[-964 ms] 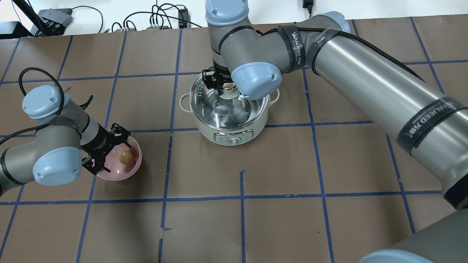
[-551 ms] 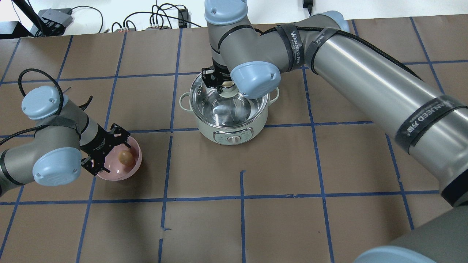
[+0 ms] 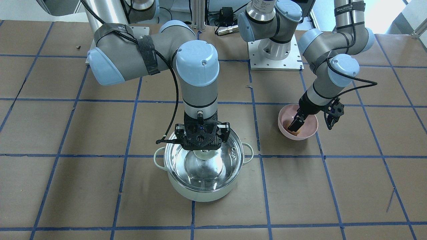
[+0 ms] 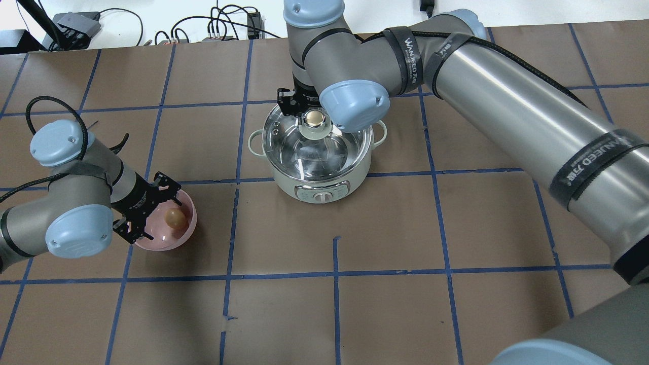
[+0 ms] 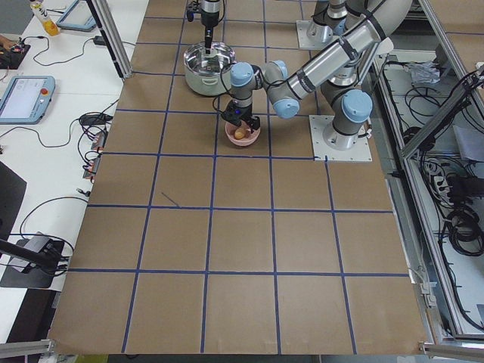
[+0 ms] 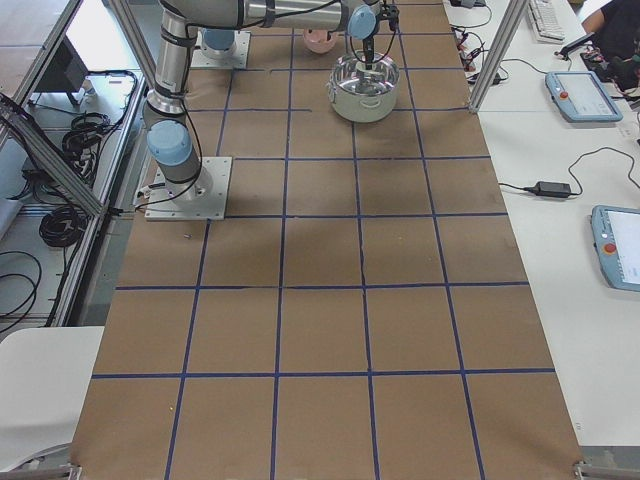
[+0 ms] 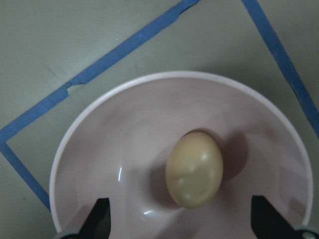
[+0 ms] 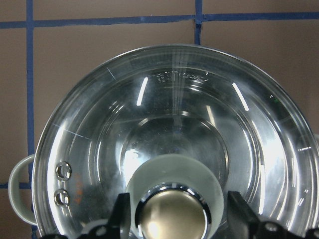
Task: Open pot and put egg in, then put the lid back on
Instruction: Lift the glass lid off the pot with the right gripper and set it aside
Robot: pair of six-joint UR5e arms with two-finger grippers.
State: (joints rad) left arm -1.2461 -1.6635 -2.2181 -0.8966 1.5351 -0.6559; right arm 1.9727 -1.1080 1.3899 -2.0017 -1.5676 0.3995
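Note:
The mint-green pot (image 4: 324, 188) stands mid-table with the glass lid (image 4: 296, 147) on it. The lid's cream knob (image 4: 314, 120) shows clearly. My right gripper (image 3: 202, 148) hangs just above the knob, open, with a finger on each side in the right wrist view (image 8: 123, 211), holding nothing. The tan egg (image 4: 174, 218) lies in a pink bowl (image 4: 188, 230) at the left. My left gripper (image 4: 161, 213) hovers over the bowl, open. Its fingertips (image 7: 102, 216) flank the egg (image 7: 194, 169) without touching it.
Brown paper with blue tape grid lines covers the table (image 4: 385, 284). Cables and small boxes (image 4: 76, 25) lie beyond the far edge. The right arm's long forearm (image 4: 532, 116) spans the table's right half. The pot's control panel (image 4: 322, 192) faces the robot.
My right gripper has moved only slightly and still hangs over the knob, which now shows in full. The lid stays on the pot. The left arm and the egg have not moved.

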